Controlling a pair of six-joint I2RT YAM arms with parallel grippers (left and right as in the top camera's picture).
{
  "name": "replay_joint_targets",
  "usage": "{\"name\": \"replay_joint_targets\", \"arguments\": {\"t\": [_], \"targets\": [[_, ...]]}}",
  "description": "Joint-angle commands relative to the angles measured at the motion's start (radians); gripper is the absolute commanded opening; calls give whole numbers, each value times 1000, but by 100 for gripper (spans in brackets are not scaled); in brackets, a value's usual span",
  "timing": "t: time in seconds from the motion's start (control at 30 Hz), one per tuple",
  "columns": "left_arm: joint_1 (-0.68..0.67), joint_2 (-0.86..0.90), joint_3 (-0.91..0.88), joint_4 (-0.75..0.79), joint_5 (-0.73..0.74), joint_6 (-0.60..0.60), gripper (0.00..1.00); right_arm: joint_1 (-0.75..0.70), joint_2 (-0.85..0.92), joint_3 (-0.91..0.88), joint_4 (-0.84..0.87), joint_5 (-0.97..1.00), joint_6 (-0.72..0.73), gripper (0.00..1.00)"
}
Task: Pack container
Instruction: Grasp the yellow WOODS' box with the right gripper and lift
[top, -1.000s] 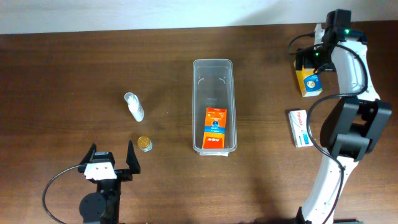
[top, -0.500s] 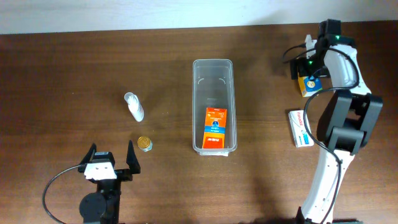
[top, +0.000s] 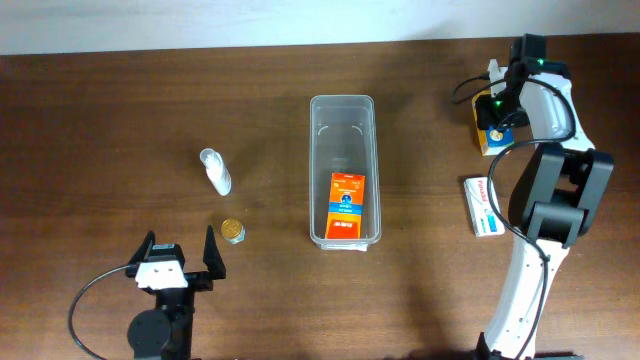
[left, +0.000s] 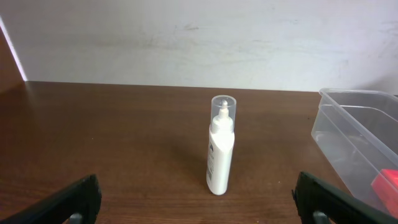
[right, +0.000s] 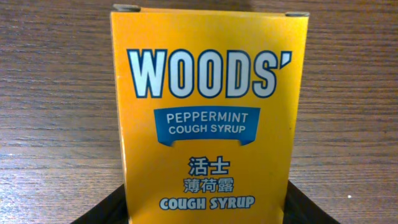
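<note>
The clear plastic container (top: 343, 120) lies lengthwise at the table's middle with an orange box (top: 347, 203) in its near end. It also shows at the right of the left wrist view (left: 348, 134). My right gripper (top: 497, 108) is at the far right, its fingers pressed against both sides of a yellow cough syrup box (top: 490, 138), which fills the right wrist view (right: 210, 124) and rests on the table. My left gripper (top: 180, 262) is open and empty at the front left (left: 199, 208).
A white bottle (top: 215, 172) stands left of the container and shows ahead of the left gripper (left: 221, 155). A small gold tin (top: 232, 231) sits near it. A white flat box (top: 483, 206) lies at the right, in front of the yellow box.
My right arm has come down over the yellow box, which has shifted slightly left. The left arm has not moved.
</note>
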Motion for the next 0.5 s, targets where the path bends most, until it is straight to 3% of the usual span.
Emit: {"name": "replay_joint_targets", "arguments": {"t": [0.0,0.1,0.3,0.47], "targets": [[4,-5,-4,-2,14,19,99,3,11,6,0,-4,-3,50],[4,-5,-4,-2,14,19,99,4,11,6,0,-4,6,40],[4,-5,-4,-2,14,19,99,5,3,57,-42,-20,56,40],[4,-5,-4,-2,14,19,99,6,1,222,-216,-114,57,40]]}}
